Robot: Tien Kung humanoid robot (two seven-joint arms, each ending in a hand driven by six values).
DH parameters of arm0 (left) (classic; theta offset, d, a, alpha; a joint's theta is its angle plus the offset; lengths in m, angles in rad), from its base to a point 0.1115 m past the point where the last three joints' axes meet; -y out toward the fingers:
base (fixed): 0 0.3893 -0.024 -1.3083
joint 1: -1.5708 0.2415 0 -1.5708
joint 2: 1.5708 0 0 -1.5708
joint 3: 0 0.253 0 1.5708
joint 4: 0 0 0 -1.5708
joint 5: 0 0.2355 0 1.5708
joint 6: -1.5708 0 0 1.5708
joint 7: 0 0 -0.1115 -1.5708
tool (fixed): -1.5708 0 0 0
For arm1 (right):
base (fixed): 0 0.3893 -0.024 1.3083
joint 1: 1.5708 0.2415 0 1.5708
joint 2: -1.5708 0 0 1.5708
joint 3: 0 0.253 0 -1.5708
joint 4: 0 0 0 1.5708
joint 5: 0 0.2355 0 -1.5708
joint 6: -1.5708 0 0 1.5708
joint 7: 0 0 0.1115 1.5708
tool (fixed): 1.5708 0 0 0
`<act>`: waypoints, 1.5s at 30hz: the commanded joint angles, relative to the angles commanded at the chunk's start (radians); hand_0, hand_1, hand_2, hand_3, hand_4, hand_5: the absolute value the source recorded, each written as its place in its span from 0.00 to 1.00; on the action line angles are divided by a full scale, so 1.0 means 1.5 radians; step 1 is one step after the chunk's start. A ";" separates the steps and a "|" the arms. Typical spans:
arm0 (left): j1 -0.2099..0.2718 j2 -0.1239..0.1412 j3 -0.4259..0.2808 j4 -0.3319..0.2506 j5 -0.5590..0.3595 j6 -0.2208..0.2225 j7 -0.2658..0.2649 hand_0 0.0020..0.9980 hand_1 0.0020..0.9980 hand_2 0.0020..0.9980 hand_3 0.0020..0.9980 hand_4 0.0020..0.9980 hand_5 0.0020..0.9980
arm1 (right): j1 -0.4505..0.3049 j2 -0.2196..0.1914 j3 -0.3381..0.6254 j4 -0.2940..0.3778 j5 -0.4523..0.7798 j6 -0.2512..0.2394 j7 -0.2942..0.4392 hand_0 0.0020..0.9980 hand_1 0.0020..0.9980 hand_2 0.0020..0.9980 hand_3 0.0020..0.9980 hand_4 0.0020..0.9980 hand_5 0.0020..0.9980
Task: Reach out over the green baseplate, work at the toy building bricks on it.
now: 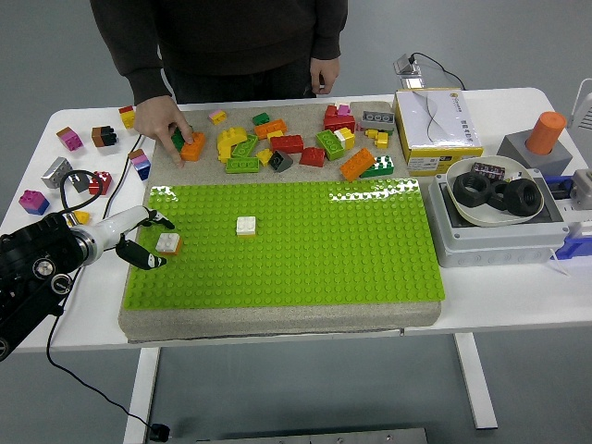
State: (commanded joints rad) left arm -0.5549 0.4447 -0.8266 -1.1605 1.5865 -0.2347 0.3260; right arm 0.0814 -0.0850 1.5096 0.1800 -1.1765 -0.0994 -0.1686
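The green baseplate [305,245] lies on a grey slab in the middle of the table. Two small white bricks sit on it: one [168,243] near its left edge, another [246,225] further right. My left hand [153,240] comes in from the left, its fingers [148,260] spread around the left white brick without closing on it. A pile of loose coloured bricks [296,143] lies behind the baseplate. A person at the far side presses a hand [165,122] on an orange brick [192,145]. My right hand is out of view.
A yellow-and-white box [437,125], a bowl of black tyres [495,192] on a grey box and an orange cylinder [546,132] stand at the right. Several loose bricks [83,153] and a black cable lie at the left.
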 joint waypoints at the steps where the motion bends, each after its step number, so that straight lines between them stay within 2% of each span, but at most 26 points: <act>1: 0.000 -0.001 -0.001 0.000 0.000 0.001 0.000 1.00 0.95 0.93 0.74 0.75 0.00 | 0.000 0.000 0.000 0.000 0.000 0.000 0.000 0.52 0.54 0.61 0.62 0.63 0.77; 4: 0.001 -0.004 -0.002 0.004 0.000 0.002 -0.001 1.00 0.95 0.93 0.74 0.75 0.00 | 0.000 0.000 0.000 0.000 0.001 0.000 0.000 0.52 0.54 0.61 0.62 0.63 0.77; 5: 0.001 -0.005 -0.003 0.005 0.000 0.002 0.000 1.00 0.95 0.92 0.65 0.56 0.00 | 0.000 0.000 0.000 0.000 0.001 0.000 0.000 0.52 0.54 0.61 0.62 0.64 0.77; 10: 0.002 -0.009 -0.005 0.010 -0.003 0.000 0.001 1.00 0.95 0.92 0.65 0.56 0.00 | 0.000 -0.001 -0.001 0.000 0.002 0.000 -0.001 0.52 0.54 0.61 0.62 0.64 0.77; 11: 0.002 -0.009 -0.006 0.010 -0.003 0.000 0.001 0.99 0.95 0.92 0.60 0.48 0.00 | 0.000 -0.001 -0.001 0.000 0.002 0.000 -0.001 0.52 0.54 0.61 0.62 0.63 0.76; 22: 0.005 -0.012 -0.004 0.015 -0.008 0.001 0.000 0.99 0.95 0.91 0.58 0.45 0.00 | -0.002 0.000 0.000 0.000 0.001 0.000 -0.001 0.52 0.54 0.61 0.62 0.63 0.76; 23: 0.005 -0.013 -0.004 0.015 -0.008 0.001 0.000 0.99 0.94 0.91 0.56 0.48 0.00 | -0.002 0.000 0.000 0.000 0.000 0.000 -0.001 0.52 0.54 0.61 0.62 0.63 0.76; 34: 0.014 -0.019 -0.031 -0.001 0.003 0.009 -0.006 0.99 0.94 0.92 0.53 0.51 0.00 | -0.001 -0.001 0.000 0.000 0.000 0.000 -0.001 0.52 0.54 0.61 0.62 0.63 0.76; 39: 0.026 -0.042 -0.074 -0.014 0.013 0.011 -0.007 0.99 0.94 0.91 0.50 0.53 0.00 | 0.000 -0.002 0.001 0.000 -0.001 0.000 -0.001 0.52 0.54 0.61 0.62 0.63 0.76; 45: 0.048 -0.090 -0.140 -0.036 0.037 0.018 -0.005 0.99 0.94 0.91 0.50 0.53 0.00 | 0.000 -0.003 0.002 0.000 -0.005 0.000 -0.001 0.52 0.54 0.61 0.62 0.63 0.76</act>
State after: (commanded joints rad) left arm -0.4823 0.3104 -1.0359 -1.2143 1.6421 -0.2075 0.3189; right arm 0.0821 -0.0893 1.5127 0.1800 -1.1842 -0.0993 -0.1703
